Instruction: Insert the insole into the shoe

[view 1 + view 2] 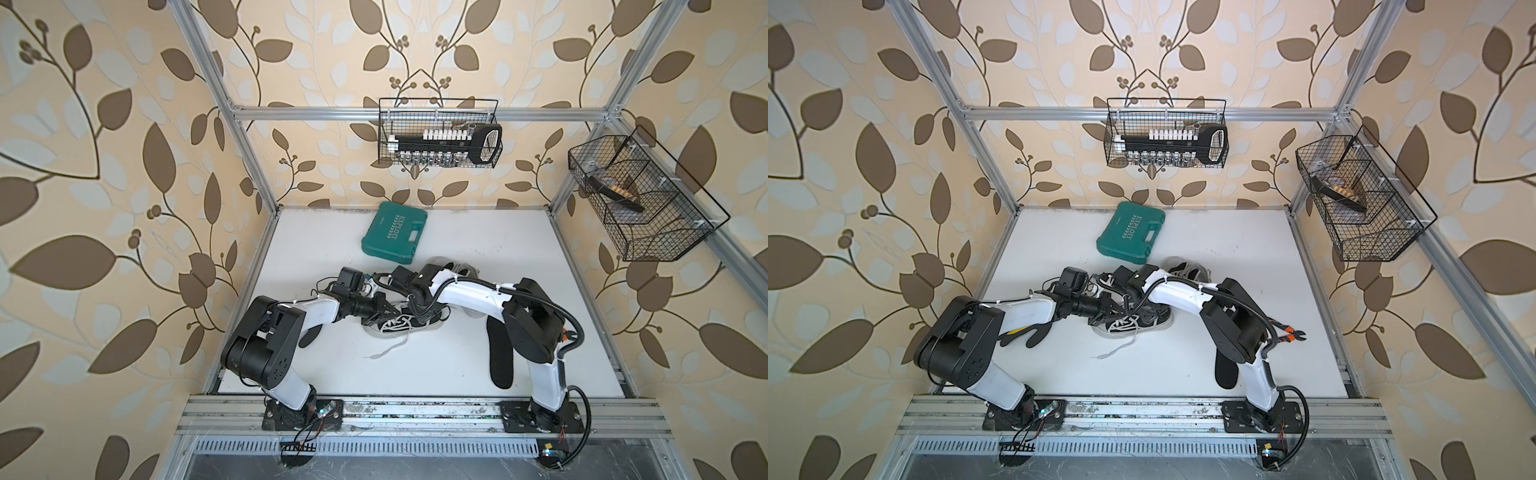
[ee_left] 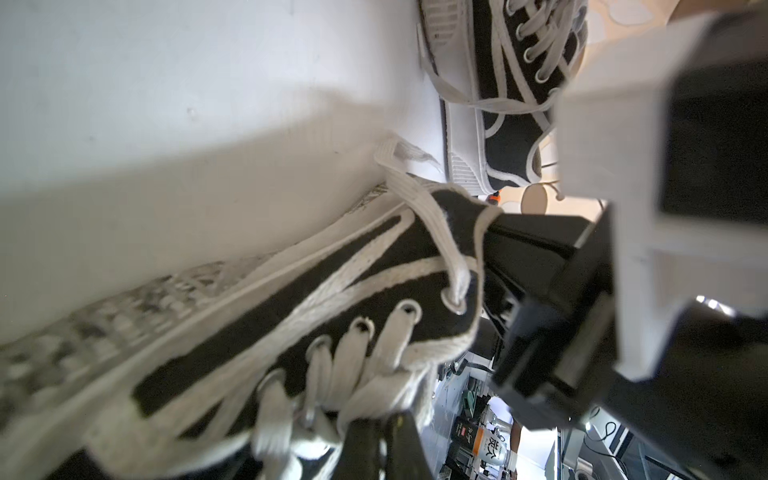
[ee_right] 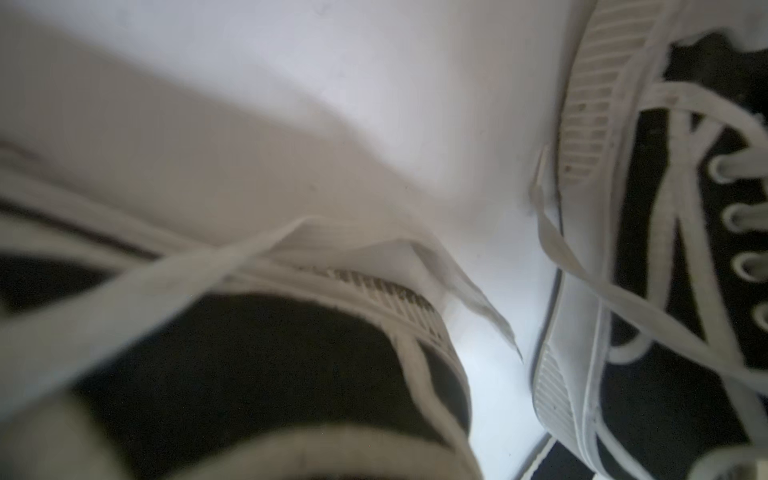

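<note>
Nearest the rail, beside the right arm's base, the insole point(image 1: 500, 357) lies flat on the table point(image 1: 415, 374), long and black, with neither tool touching it. Under the left arm a dark piece point(image 1: 1027, 336) shows too (perhaps a second insole; the arm hides most of it).

Further in, the shoe point(image 1: 395, 325) lies at mid-table with a lace point(image 1: 388, 351) trailing loose toward the front, and both arms meet over it. The left gripper point(image 2: 380, 434) is at the laced tongue with its jaws closed. I cannot tell whether cloth is pinched between them. The right gripper point(image 2: 500, 249) reaches in at the collar, jaws also together, and what it has hold of, if anything, is hidden.

Behind them lies a second shoe point(image 1: 455, 266), then a green case point(image 1: 395, 232), and on the wall two baskets point(image 1: 440, 133).

As I judge it, the task is barely begun. The shoe is being steadied or its mouth pulled wide, which is preparation only. The insole is well apart from the shoe and not picked up. What is left is to free one gripper, lift the insole, feed it toe-first through the opening, then press the heel flat. Whether the shoe's inside is bare cannot be seen.
</note>
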Tool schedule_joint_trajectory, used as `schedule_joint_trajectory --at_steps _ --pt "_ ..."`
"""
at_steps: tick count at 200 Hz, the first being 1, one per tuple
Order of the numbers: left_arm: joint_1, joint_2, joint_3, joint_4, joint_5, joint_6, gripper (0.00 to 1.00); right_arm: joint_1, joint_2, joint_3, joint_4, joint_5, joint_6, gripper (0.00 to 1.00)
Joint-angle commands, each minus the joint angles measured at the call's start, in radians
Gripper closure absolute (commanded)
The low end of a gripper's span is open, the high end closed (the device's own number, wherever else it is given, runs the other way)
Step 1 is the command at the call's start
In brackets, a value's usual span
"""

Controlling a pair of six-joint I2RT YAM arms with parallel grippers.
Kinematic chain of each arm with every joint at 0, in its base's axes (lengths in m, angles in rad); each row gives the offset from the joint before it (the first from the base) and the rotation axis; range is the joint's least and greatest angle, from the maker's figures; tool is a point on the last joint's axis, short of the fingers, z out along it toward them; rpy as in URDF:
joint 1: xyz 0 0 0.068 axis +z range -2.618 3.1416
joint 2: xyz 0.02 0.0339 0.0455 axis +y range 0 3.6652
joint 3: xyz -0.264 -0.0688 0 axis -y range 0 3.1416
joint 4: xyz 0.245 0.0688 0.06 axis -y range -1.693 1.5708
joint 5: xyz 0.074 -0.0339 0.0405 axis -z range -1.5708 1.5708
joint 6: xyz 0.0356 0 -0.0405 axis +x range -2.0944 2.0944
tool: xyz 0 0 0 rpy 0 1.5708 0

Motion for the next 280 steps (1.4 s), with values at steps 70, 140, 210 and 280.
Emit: schedule_joint_trajectory --at_steps 70,140,210,280 --pt "0.002 -0.053 0.084 -0.264 -0.149 0.106 1.0 -0.089 -0.2 -0.088 0.047 -0.113 0.021 1.0" --pt "0.001 -0.074 0.317 -0.711 -0.542 0.301 1.0 -0.185 -0.432 -0.194 0.093 -0.307 0.068 1.0" --pt "-0.106 0.195 0.525 -0.787 -0.693 0.305 1.0 -0.28 -0.497 -0.259 0.103 -0.333 0.001 1.0" --pt "-0.244 0.42 0.677 -0.756 -0.677 0.249 0.66 -0.284 -0.492 -0.275 0.119 -0.357 -0.023 0.99"
